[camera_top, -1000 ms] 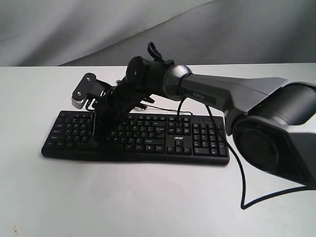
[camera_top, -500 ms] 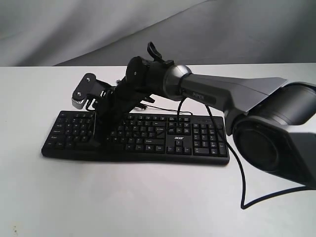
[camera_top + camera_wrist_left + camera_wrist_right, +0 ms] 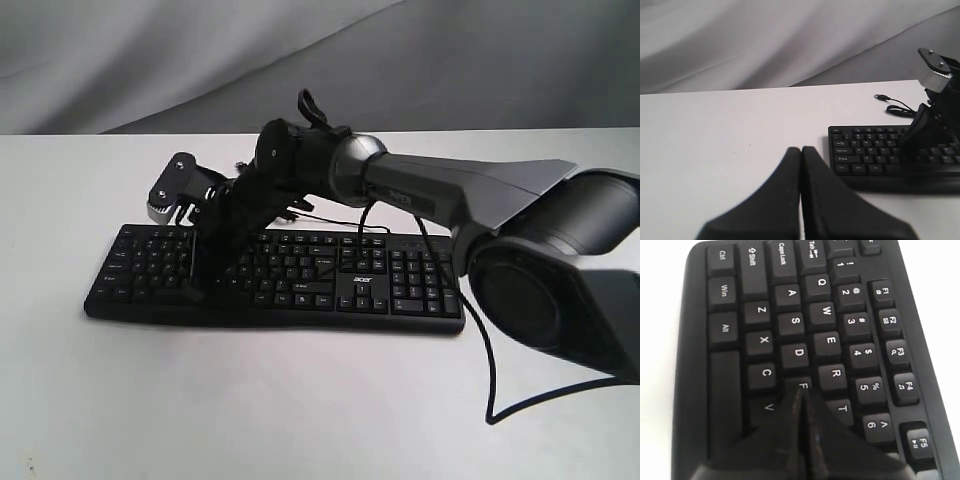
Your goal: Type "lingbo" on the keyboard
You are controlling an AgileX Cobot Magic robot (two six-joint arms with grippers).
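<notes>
Both right fingers [image 3: 799, 400], black and tapered, are pressed together into one point at the F key [image 3: 796, 383] of the wide, flat black keyboard [image 3: 275, 275], which lies across the white bench [image 3: 300, 400], long axis running 9 to 3 o'clock in the exterior view. Every letter of the word should lie from F toward 3 o'clock, so the right arm seems nearer. The left fingers [image 3: 795, 157], likewise pressed together, hover over bare bench beyond the 9 o'clock end. Only the right wrist view gives readable legends; only the exterior view shows the number pad [image 3: 425, 280].

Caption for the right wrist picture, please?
Closed right end effector poised at the F key of a flat black keyboard.
</notes>
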